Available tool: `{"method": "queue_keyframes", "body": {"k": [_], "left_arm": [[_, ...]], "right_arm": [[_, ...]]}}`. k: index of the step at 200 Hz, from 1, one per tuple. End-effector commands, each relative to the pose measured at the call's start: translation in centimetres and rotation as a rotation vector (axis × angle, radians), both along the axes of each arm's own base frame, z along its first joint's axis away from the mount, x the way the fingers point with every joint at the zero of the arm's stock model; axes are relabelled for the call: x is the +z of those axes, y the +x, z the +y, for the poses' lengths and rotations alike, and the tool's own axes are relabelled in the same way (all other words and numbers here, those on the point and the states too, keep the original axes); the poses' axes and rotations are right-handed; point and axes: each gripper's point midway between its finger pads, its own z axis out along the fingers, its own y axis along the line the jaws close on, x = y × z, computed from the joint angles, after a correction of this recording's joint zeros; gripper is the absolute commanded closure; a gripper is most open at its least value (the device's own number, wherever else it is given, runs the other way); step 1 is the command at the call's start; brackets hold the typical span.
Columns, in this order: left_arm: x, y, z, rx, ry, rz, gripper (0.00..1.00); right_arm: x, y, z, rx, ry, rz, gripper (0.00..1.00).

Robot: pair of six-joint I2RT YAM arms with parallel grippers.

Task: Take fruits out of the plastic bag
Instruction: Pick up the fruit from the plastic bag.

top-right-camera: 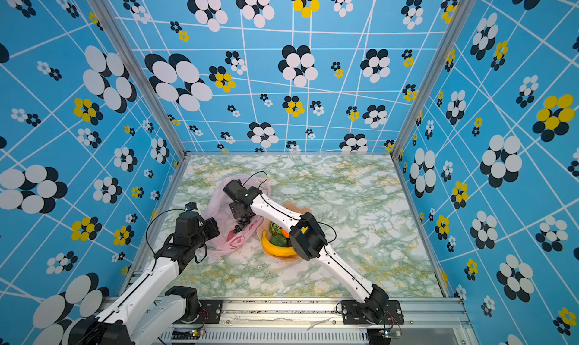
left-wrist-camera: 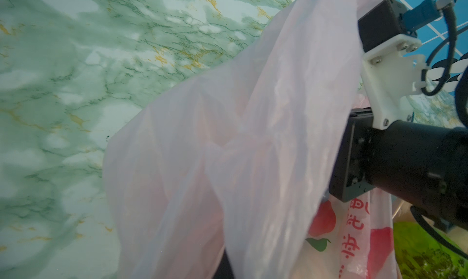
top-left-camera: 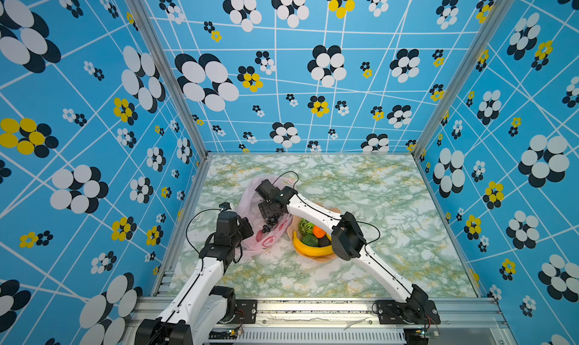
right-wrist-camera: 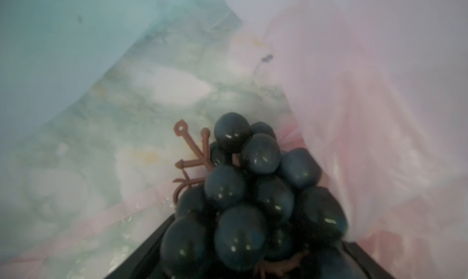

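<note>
The pink plastic bag lies crumpled left of the table's middle. My left gripper is shut on the plastic bag at its left edge. In the left wrist view the bag's film drapes over the jaws. My right gripper reaches into the bag's mouth. The dark grape bunch fills the gap between its jaws, touching both. On the peach plate lie a banana, a kiwi half, an orange and a green fruit.
The right arm crosses over the plate's far side. Patterned blue walls close the marble table on three sides, and an aluminium rail runs along the front edge.
</note>
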Motion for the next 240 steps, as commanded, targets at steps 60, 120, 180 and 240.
{"method": "queue_keyframes", "body": {"k": [60, 120, 180, 240], "left_arm": [[-0.8, 0.0, 0.1, -0.007, 0.024, 0.01, 1.0], [-1.2, 0.0, 0.5, 0.01, 0.035, 0.029, 1.0], [-1.8, 0.0, 0.9, 0.028, 0.043, 0.06, 1.0], [-2.1, -0.1, 1.6, 0.063, 0.042, 0.082, 1.0]], "right_arm": [[-0.2, -0.7, 1.2, 0.066, 0.027, 0.024, 0.47], [4.2, -1.6, 2.7, 0.118, 0.091, -0.039, 0.59], [7.4, -2.4, 3.1, 0.152, 0.124, -0.077, 0.62], [9.1, -2.9, 2.5, 0.156, 0.145, -0.098, 0.61]]}}
